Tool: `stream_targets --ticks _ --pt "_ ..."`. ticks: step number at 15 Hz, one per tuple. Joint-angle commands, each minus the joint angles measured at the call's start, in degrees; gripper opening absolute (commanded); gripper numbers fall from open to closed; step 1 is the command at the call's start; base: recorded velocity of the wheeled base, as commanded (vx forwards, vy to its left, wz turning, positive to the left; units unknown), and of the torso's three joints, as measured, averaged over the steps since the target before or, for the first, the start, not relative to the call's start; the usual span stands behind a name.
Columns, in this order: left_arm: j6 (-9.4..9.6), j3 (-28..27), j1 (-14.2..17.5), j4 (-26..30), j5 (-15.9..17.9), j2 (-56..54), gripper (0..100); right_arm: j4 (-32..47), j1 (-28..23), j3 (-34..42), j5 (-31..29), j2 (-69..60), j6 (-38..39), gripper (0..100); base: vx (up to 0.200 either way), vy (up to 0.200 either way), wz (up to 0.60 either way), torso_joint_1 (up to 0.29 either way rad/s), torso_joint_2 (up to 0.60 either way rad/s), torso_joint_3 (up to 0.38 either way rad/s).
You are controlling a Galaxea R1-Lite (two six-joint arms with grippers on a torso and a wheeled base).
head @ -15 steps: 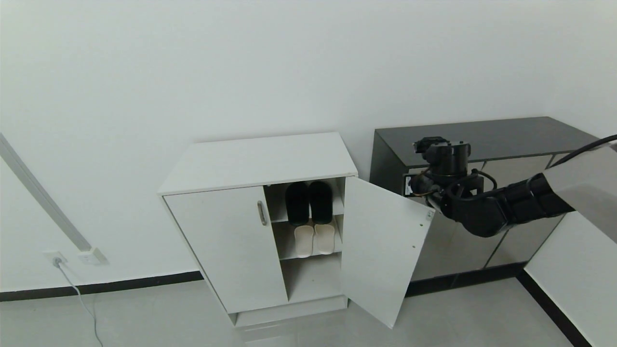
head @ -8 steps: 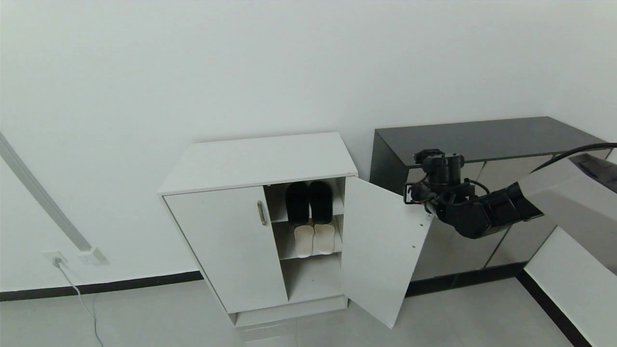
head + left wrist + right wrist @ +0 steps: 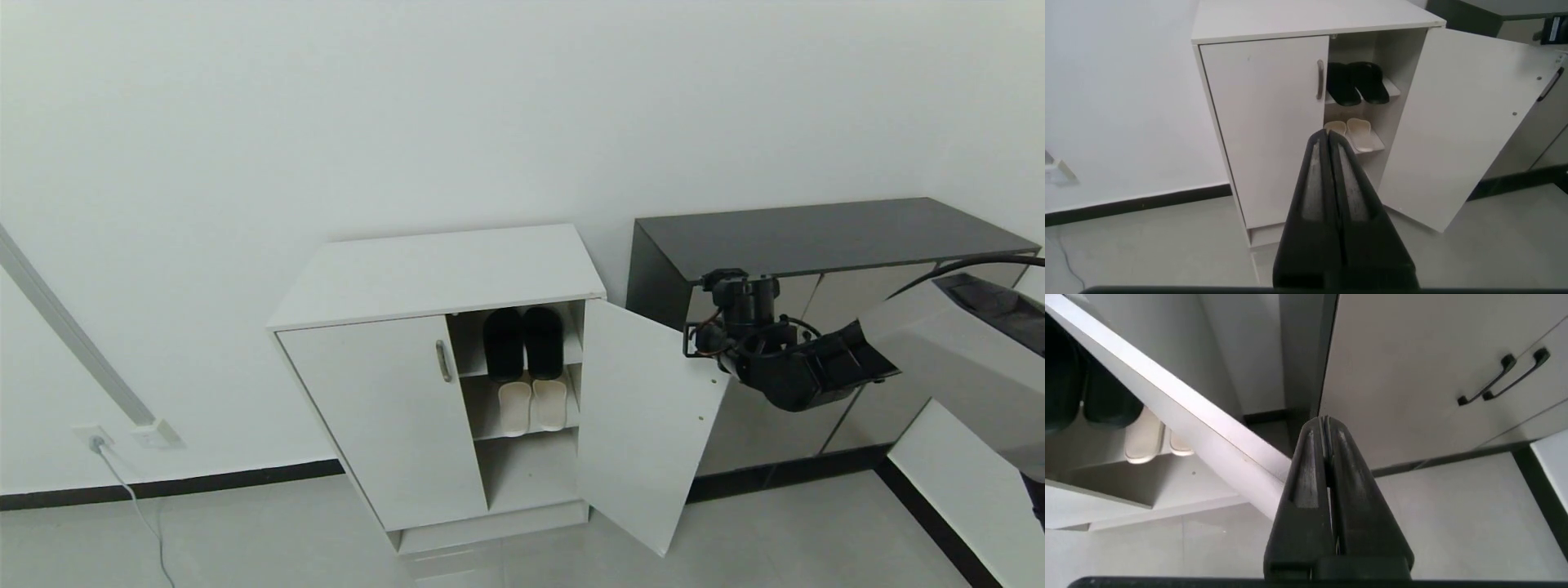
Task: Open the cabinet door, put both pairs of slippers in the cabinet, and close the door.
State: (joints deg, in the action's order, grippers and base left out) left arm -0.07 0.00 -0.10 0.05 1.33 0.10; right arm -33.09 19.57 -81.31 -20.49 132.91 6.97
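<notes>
The cabinet point(image 3: 433, 278) is finished in plain white, its open door point(image 3: 645, 425) included, and a silver-grey handle point(image 3: 443, 361) is set on the closed door. Inside the cabinet, the black slippers point(image 3: 523, 343) are seen on the upper shelf and the cream slippers point(image 3: 532, 406) on the shelf below. Beside the cabinet, a sideboard point(image 3: 816, 233) is topped in dark grey and fronted in pale grey. Behind the cabinet the wall point(image 3: 408, 106) is white, edged by a black skirting point(image 3: 163, 488); the floor point(image 3: 269, 539) is pale grey. The left pincer point(image 3: 1327, 135) and the right pincer point(image 3: 1324, 423) are black.
</notes>
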Motion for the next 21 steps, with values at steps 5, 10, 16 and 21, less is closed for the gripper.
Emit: stream_targets --ticks 5,10,16,21 --pt "-0.01 0.0 0.0 0.0 0.0 0.0 0 0.1 0.7 2.1 -0.1 -0.9 0.1 0 0.0 0.0 0.0 0.0 0.0 0.0" --pt "0.07 0.0 0.0 0.0 0.1 0.0 0 0.2 3.7 8.1 -0.1 -5.8 -0.2 0 0.0 0.0 0.0 0.0 0.0 0.0" --pt "0.07 0.0 0.0 0.0 0.1 0.0 0 -0.3 11.2 19.9 0.3 -14.3 0.2 0 0.0 0.0 0.0 0.0 0.0 0.0" --pt "0.07 0.0 0.0 0.0 0.1 0.0 0 -0.7 13.0 22.5 1.8 -17.2 0.8 0 0.0 0.0 0.0 0.0 0.0 0.0"
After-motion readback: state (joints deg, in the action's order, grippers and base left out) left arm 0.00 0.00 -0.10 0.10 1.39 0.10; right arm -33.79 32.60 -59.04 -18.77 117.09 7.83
